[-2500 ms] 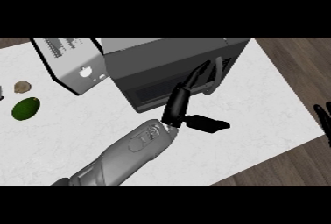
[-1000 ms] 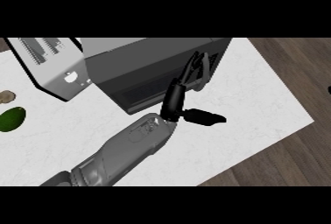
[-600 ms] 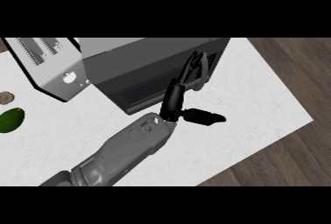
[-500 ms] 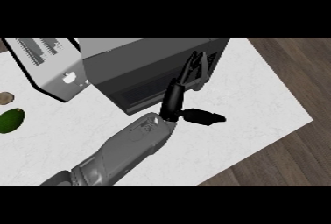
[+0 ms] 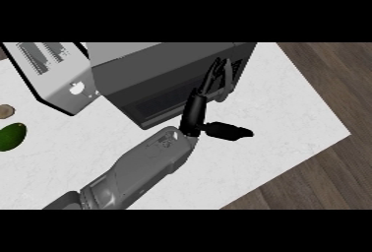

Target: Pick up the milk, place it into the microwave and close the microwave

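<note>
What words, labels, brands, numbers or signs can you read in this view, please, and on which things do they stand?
None: no word, number or brand can be read anywhere in the head view.
Grey panel left of the microwave: pale stripes and a small white mark, too blurred to read as text.
Green item at the left edge: no marking shows.

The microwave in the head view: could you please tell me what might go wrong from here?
1. The left hand lies with straight fingers along the right front corner of the microwave, while the door is already shut. Pushing here might shift the microwave.
2. The milk shows nowhere, so the door could be closed without it inside.
</note>
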